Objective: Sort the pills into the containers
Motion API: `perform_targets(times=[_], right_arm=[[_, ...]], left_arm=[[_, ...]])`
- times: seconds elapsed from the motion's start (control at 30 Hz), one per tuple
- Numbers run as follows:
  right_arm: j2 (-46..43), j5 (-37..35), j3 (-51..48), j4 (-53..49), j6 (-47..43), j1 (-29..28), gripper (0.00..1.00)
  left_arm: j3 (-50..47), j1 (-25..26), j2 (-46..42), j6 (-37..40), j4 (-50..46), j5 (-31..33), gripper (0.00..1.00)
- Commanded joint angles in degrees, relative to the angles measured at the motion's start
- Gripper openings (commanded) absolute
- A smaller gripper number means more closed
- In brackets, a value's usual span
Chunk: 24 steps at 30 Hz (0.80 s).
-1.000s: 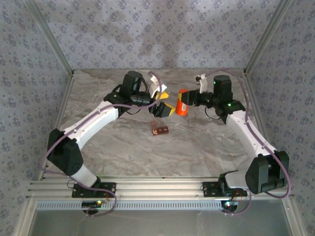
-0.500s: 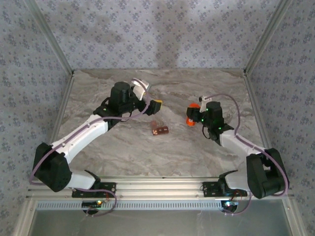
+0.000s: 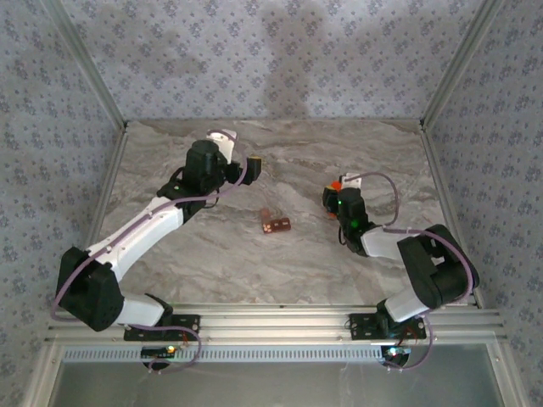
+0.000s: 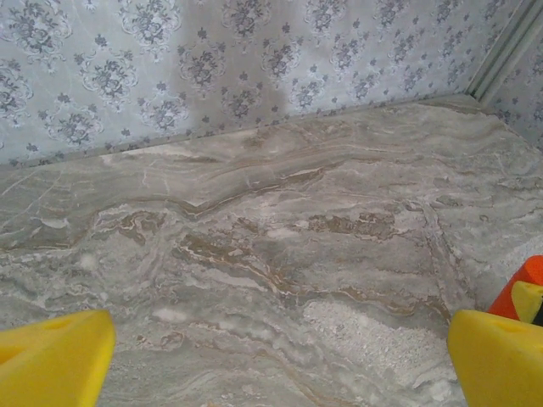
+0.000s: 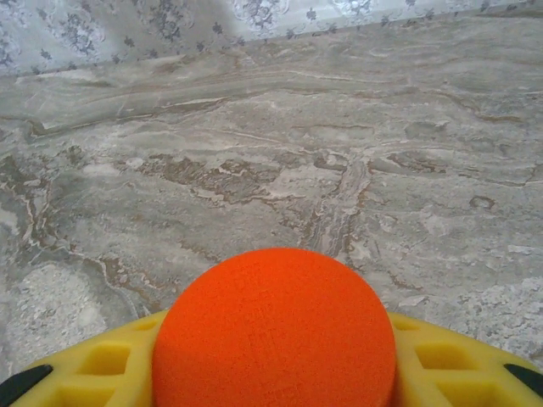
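R gripper grips the orange bottle by its sides, pads snug on it, low over the table's right half, prob. to set it down on the table and let go. L gripper: jaws wide, empty, toward far-left, likely just out of the way. Strip lies mid-table, apart from both grippers.
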<state>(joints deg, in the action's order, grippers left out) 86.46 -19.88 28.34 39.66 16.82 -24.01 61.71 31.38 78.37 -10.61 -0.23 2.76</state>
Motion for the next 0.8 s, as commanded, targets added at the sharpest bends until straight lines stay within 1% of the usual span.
perform_targets(times=[0.0,0.07,0.17,0.3,0.4,0.5,0.6,0.67,0.77], right_arm=[[0.63,-4.68,-1.29,3.95,1.79,-0.58,0.55],[0.18,-5.09,-1.73,3.52,2.29,-0.52,0.63],[-0.95,-4.51,-2.06,2.51,2.51,-0.51,0.72],[-3.18,-1.59,-2.0,0.57,2.14,-0.29,0.77],[-7.75,0.64,-1.29,-4.13,2.59,0.08,0.81],[-15.94,3.29,0.37,-11.57,3.15,1.1,0.82],[-23.98,8.05,4.9,-22.92,3.13,1.51,0.81],[-26.84,14.06,10.03,-32.3,3.04,1.76,0.8],[-27.6,23.08,16.87,-42.95,3.52,1.28,0.76]], left_arm=[[0.12,-0.34,-0.41,-0.73,-0.4,1.87,1.0],[0.16,-0.35,-0.17,-0.91,-0.56,2.66,1.0],[-0.01,-0.3,0.18,-1.33,-0.53,3.97,1.0],[-0.53,-0.34,0.06,-2.04,-0.13,5.39,1.0],[-0.53,-0.41,0.14,-2.39,-0.7,6.77,1.0],[0.04,-0.69,0.28,-1.88,-2.14,7.58,1.0],[1.63,-1.55,1.08,-1.39,-5.3,7.3,1.0],[3.11,-2.57,2.15,-1.02,-7.77,5.66,1.0],[4.53,-3.64,3.91,-0.89,-10.47,3.33,1.0]])
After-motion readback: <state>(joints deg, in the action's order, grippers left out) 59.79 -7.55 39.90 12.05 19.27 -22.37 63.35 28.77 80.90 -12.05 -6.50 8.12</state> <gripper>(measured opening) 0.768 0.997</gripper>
